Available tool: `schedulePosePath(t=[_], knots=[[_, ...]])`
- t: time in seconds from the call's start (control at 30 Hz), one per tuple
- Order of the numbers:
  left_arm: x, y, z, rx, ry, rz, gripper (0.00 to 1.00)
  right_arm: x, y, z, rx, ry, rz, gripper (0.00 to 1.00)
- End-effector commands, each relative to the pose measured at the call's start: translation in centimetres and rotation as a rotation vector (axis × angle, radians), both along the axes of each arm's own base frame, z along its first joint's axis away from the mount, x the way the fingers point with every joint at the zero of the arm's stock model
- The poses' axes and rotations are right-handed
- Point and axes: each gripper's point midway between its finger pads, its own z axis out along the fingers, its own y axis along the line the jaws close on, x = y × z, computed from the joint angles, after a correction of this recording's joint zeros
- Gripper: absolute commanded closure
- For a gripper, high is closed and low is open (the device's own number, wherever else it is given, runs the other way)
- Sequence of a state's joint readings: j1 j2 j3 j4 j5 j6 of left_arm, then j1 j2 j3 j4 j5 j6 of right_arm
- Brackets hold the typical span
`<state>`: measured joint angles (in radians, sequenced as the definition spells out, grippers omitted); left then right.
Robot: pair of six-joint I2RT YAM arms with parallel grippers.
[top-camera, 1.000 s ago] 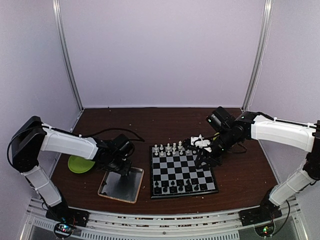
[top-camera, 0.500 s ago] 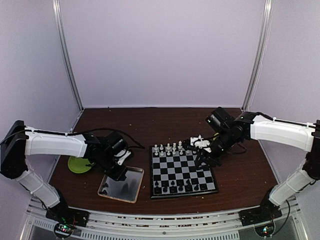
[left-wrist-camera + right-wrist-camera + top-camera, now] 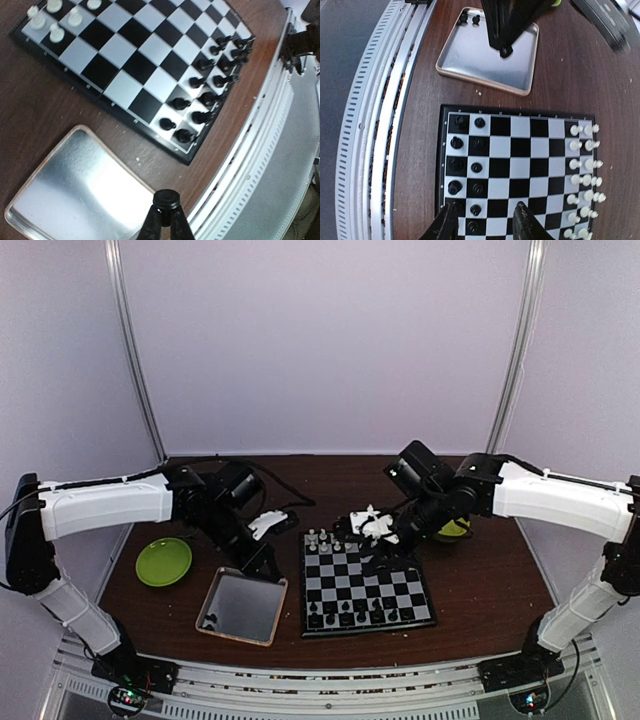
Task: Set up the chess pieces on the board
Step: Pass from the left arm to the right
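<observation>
Lavender walls [image 3: 320, 340] close in a dark brown wooden desk [image 3: 300, 485]. At the middle of its near edge lies the flat square chessboard [image 3: 372, 582] of black and silvery-grey checks with a thin black rim. Tiny glossy black chess figures [image 3: 478, 144] stand in 2 rows along the board's near side, and tiny white chess figures [image 3: 590, 164] crowd its far side. Just left of the board, toward the desk's near-left corner, sits a shiny rectangular metal tray [image 3: 245, 602]. 2 more black figures [image 3: 463, 18] sit in the tray's own near-left corner. A round lime-green plate [image 3: 164, 561] rests near the left edge, apart from the tray.

The left pincer [image 3: 166, 210] hangs over the tray's far corner, the one beside the board. Its fingers are pinched together on a small rounded black piece [image 3: 166, 198], which looks like a pawn, though I can't tell for sure. The right pincer [image 3: 482, 225] hovers over the board with its fingers part open, and black figures and board squares show between them.
</observation>
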<state>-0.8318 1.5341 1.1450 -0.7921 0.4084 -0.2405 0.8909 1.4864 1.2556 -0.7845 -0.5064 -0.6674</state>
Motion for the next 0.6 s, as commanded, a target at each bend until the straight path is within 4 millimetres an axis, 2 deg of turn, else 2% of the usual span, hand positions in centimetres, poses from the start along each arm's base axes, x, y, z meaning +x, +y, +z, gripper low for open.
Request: schedulePosePath(t=[0.0,0.13,0.23,0.37,0.57], knots=[[-0.8,-2.4,2.2,-0.099,0.081,-0.112,1.00,1.2,3.7,1.2,0.001,-0.144,0.056,0.62],[-1.1,-4.2,3.4,-0.158,0.151,-0.157,0.99,1.5,6.4,1.2,-0.002,-0.278,0.077,0.62],[-1.2,-4.9,4.2,-0.195,0.175,-0.174,0.98,1.9,7.2,1.1,-0.027,-0.361,0.078,0.61],[-1.3,-5.6,5.2,-0.233,0.196,-0.187,0.98,1.4,7.9,1.0,-0.037,-0.400,0.100,0.59],[-1.7,-6.3,5.5,-0.268,0.244,-0.209,0.97,0.7,9.2,0.6,-0.045,-0.437,0.113,0.59]])
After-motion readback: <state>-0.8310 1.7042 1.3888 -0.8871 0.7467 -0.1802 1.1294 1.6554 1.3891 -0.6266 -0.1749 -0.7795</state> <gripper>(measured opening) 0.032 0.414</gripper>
